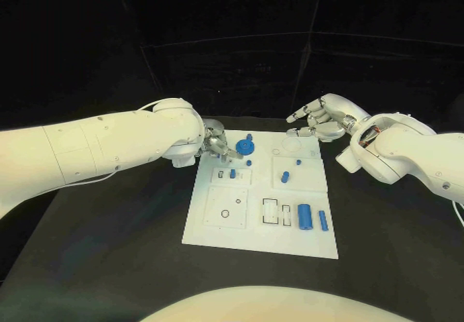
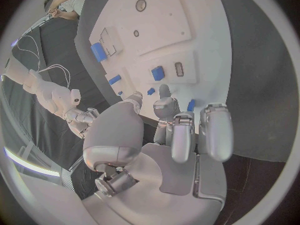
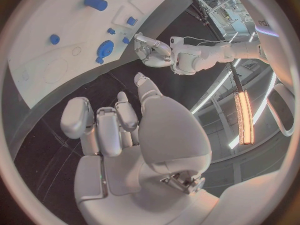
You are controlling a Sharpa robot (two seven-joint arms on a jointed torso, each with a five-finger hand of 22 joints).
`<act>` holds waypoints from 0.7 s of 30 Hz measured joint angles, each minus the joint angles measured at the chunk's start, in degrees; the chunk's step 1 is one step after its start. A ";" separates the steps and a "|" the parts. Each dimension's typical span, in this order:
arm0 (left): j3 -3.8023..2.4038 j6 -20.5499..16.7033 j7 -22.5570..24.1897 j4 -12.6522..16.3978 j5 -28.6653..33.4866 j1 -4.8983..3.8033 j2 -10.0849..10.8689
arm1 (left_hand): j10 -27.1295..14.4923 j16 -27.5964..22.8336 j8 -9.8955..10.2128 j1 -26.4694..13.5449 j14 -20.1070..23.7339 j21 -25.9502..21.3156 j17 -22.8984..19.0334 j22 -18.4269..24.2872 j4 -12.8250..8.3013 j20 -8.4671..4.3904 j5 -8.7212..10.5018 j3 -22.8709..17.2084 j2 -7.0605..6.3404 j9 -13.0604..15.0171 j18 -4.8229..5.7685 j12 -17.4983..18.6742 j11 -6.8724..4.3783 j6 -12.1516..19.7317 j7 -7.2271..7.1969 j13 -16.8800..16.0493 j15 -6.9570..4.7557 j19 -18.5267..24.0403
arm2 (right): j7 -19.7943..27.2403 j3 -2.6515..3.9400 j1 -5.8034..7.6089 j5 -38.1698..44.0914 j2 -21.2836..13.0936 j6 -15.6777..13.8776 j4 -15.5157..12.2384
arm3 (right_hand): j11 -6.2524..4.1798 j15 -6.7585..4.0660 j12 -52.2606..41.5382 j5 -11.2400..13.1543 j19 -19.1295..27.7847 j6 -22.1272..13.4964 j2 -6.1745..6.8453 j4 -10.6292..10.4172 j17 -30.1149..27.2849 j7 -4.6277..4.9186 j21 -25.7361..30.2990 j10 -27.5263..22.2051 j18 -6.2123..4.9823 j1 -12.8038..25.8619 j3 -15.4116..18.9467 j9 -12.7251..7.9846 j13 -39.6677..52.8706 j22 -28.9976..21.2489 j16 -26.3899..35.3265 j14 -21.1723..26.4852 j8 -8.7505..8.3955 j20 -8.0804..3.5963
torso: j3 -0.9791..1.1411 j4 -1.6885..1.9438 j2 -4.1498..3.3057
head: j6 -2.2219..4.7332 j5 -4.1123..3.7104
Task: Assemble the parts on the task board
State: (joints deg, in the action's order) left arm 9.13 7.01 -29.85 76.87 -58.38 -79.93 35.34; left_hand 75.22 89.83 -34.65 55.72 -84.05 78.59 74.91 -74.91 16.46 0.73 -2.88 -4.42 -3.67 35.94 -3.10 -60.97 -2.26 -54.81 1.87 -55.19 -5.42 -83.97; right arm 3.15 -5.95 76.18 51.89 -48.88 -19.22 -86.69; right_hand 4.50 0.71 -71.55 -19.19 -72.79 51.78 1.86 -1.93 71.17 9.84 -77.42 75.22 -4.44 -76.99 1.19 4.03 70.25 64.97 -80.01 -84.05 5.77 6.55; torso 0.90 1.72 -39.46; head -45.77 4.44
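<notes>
The white task board [image 1: 227, 228] lies in the middle of the black table. At its far edge lies a blue gear-shaped part [image 1: 245, 145], and my left hand [image 1: 218, 147] is right beside it with fingers reaching toward it and nothing visibly held. In the left wrist view the left hand [image 2: 181, 135] has its fingers bent over the board [image 2: 169, 20], with a bit of blue [image 2: 191, 105] showing between them. My right hand [image 1: 324, 117] hovers above the far right corner, fingers apart and empty. The right wrist view shows the right hand [image 3: 119, 130], the gear [image 3: 105, 49] and the board [image 3: 50, 15].
Small blue parts [image 1: 284, 177] sit mid-board. A blue cylinder [image 1: 306, 216] and a slimmer blue piece [image 1: 323, 220] lie at the near right, beside rectangular slots [image 1: 278, 212]. A round hole [image 1: 224, 214] marks the near left panel. Black table [image 1: 116, 255] surrounds the board.
</notes>
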 measured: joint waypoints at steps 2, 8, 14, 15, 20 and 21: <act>-0.29 0.22 -0.01 -0.76 0.00 -0.46 0.02 | -0.55 0.00 0.60 0.94 0.00 -0.28 0.00 0.00 -0.27 0.00 0.00 0.41 0.23 -0.37 0.00 0.68 0.32 0.72 0.20 0.78 0.00 0.00 | 0.00 0.00 0.00 0.00 0.01 0.00 0.09 | 0.00 0.00 0.00 0.00 0.00 0.00 0.00 0.00 0.00 0.00 0.00 0.00 0.00 0.00 0.00 0.00 0.00 0.00 0.00 0.00 0.00 0.00 | 0.02 0.00 -0.01 | 0.07 0.10; -0.72 2.04 -0.05 -6.81 -0.01 -1.40 -1.59 | -2.50 0.00 4.05 4.90 0.07 -1.38 0.00 0.00 -0.66 0.61 0.00 2.28 1.34 -3.20 0.00 3.05 1.69 3.24 1.71 3.71 0.76 -0.01 | 0.00 0.00 0.00 0.00 0.15 0.00 0.28 | 0.00 0.00 0.00 0.00 0.00 0.00 0.00 0.00 0.00 0.00 0.00 0.00 0.00 0.00 0.00 0.00 0.00 0.00 0.00 0.00 0.00 0.00 | 0.04 0.00 -0.04 | 0.45 0.26; -0.74 5.10 -0.08 -13.66 -0.02 -1.52 -4.51 | -3.67 0.00 6.46 6.29 0.00 -2.04 0.00 0.18 -0.35 1.12 0.00 3.95 2.28 -6.10 0.00 3.72 2.26 3.85 2.32 5.06 1.25 -0.12 | -0.02 0.00 0.00 0.00 0.25 0.00 0.35 | 0.00 0.00 0.00 0.00 0.00 0.00 0.00 0.00 -0.05 0.00 0.00 0.00 0.00 0.00 0.00 0.00 0.01 0.00 0.00 0.00 0.00 0.00 | 0.00 -0.08 -0.14 | 0.66 0.38; -0.74 5.73 -0.09 -14.90 -0.02 -1.52 -5.08 | -3.67 0.00 6.64 6.41 0.00 -2.03 0.00 0.18 -0.26 1.12 0.00 4.22 2.41 -6.36 0.00 3.72 2.27 3.84 2.32 5.10 1.25 -0.12 | -0.02 0.00 0.00 0.00 0.26 0.00 0.35 | 0.00 0.00 0.00 0.00 0.00 0.00 0.00 0.00 -0.05 0.00 0.00 0.00 0.00 0.00 0.00 0.00 0.01 0.01 0.00 0.00 0.00 0.00 | -0.01 -0.09 -0.15 | 0.67 0.40; -0.69 7.98 -0.10 -18.56 -0.03 -1.28 -6.97 | -3.67 0.00 6.73 6.74 0.20 -2.03 0.00 0.14 -0.27 1.30 0.00 4.34 2.34 -6.87 0.00 3.72 2.26 3.84 2.32 5.13 1.45 0.07 | -0.03 0.00 0.00 0.00 0.33 0.00 0.35 | 0.00 0.00 0.00 0.00 0.00 0.00 0.00 0.00 -0.05 0.00 0.00 0.00 0.00 0.00 0.00 0.00 0.01 0.01 0.00 0.00 0.00 0.00 | -0.03 -0.13 -0.21 | 0.76 0.30; -0.68 8.33 -0.11 -19.06 -0.03 -1.16 -7.26 | -3.67 0.00 6.90 6.74 0.20 -2.03 0.00 0.07 -0.20 1.30 0.00 4.60 2.34 -6.95 0.00 3.72 2.26 3.84 2.32 5.19 1.45 0.07 | -0.03 0.00 0.00 0.00 0.36 0.00 0.34 | 0.00 0.00 0.00 0.00 0.00 0.00 0.00 0.00 -0.05 0.00 0.00 0.00 0.00 0.00 0.00 0.00 0.01 0.01 0.00 0.00 0.00 0.00 | -0.04 -0.14 -0.23 | 0.72 0.29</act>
State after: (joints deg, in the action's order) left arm 8.45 15.35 -29.96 57.81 -58.40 -81.09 28.08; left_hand 71.55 89.82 -27.75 62.45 -83.85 76.56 74.91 -74.84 16.26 2.03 -2.88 0.18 -1.33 29.00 -3.10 -57.24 0.01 -50.96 4.19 -50.01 -3.96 -83.90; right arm 3.12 -5.95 76.18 51.88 -48.53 -19.21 -86.36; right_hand 4.50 0.71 -71.56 -19.19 -72.79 51.78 1.86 -1.93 71.12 9.84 -77.42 75.22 -4.44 -76.99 1.19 4.03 70.26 64.98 -80.01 -84.05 5.77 6.55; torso 0.86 1.58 -39.68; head -45.05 4.74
